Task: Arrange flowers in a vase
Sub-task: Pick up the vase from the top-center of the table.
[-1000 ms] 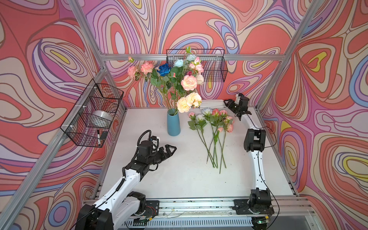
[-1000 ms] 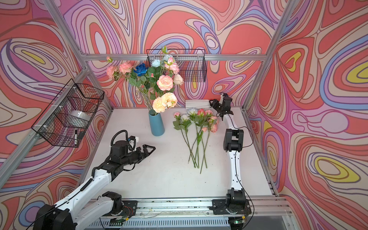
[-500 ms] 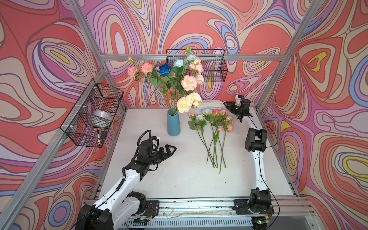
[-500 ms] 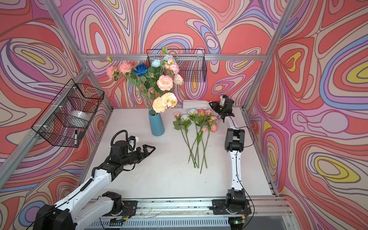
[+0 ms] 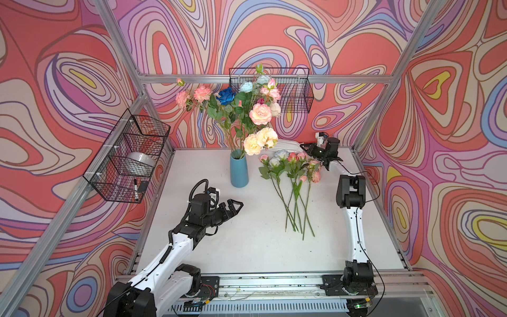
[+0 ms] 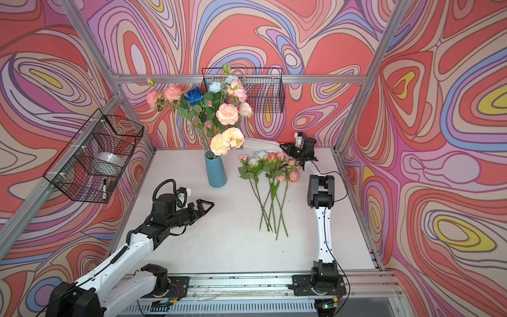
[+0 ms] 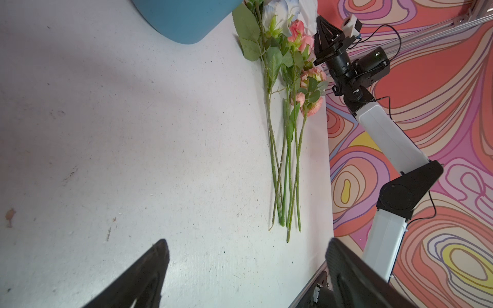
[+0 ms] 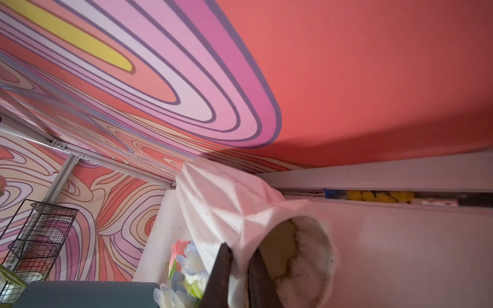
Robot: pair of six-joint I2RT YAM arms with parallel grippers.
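On the left wall (image 5: 55,137) hangs a wire basket (image 5: 129,159) with a silvery roll (image 5: 138,162) and a marker (image 5: 135,189) inside. Right of it, the left end effector (image 5: 234,205) hangs over the bare front-left part of the white counter (image 5: 247,247), spread wide apart and gripping nothing. The left wrist view shows its two dark fingers (image 7: 144,280) with open counter between them.

Farther back, near the middle, a blue vase (image 5: 239,171) stands upright and holds most of the flowers (image 5: 259,114). These are pink, peach, cream and pale blue blooms and one deep blue bloom (image 5: 226,96), fanned out above its mouth in both top views. Just right of the blue vase, loose flowers (image 5: 295,170) lie flat on the counter. Their blooms point to the rear, and their stems point to the front and cross one another near the cut ends.

Behind those blooms, at the rear edge, a white vase (image 8: 226,202) with faceted sides lies on its side. The right end effector (image 8: 240,249) is clamped on its rim, one finger outside the wall and one inside the mouth. Farthest right, the right arm (image 5: 354,233) runs along the counter's right edge
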